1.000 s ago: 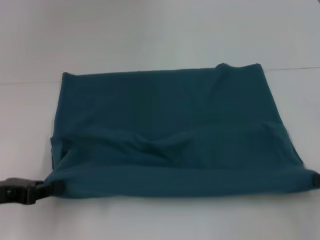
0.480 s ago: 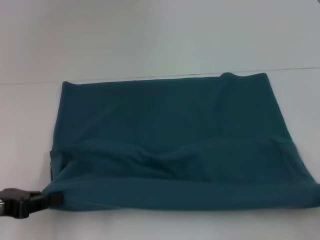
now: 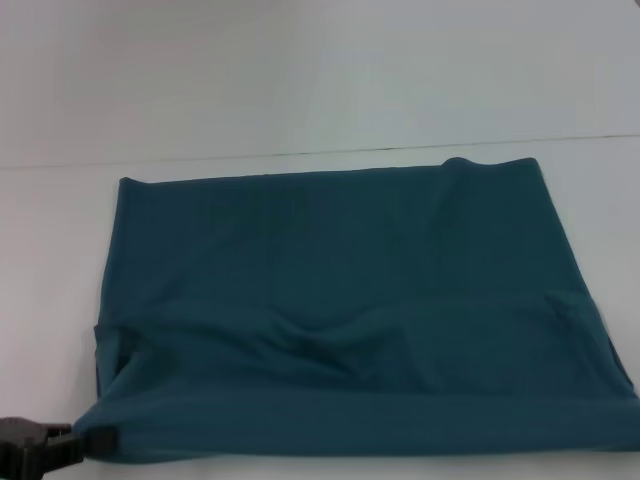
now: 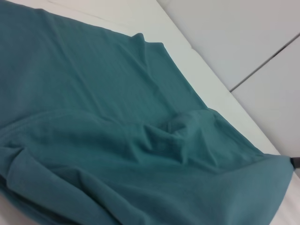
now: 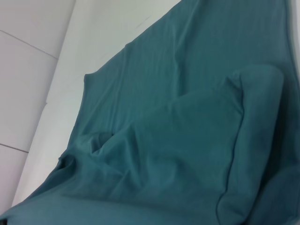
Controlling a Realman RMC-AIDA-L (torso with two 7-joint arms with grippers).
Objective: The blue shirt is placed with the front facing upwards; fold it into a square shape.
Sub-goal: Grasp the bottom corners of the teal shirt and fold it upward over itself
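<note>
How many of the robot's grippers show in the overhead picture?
1. The left gripper sits at the near left corner of the blue shirt, holding its edge. The right gripper is out of that picture, probably at the near right corner beyond the frame.

The blue shirt (image 3: 340,300) is matt, soft cloth on a smooth white table (image 3: 300,80).

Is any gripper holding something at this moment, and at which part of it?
The left gripper grips the blue shirt at its near left corner. The right gripper grips it at the near right corner.
</note>
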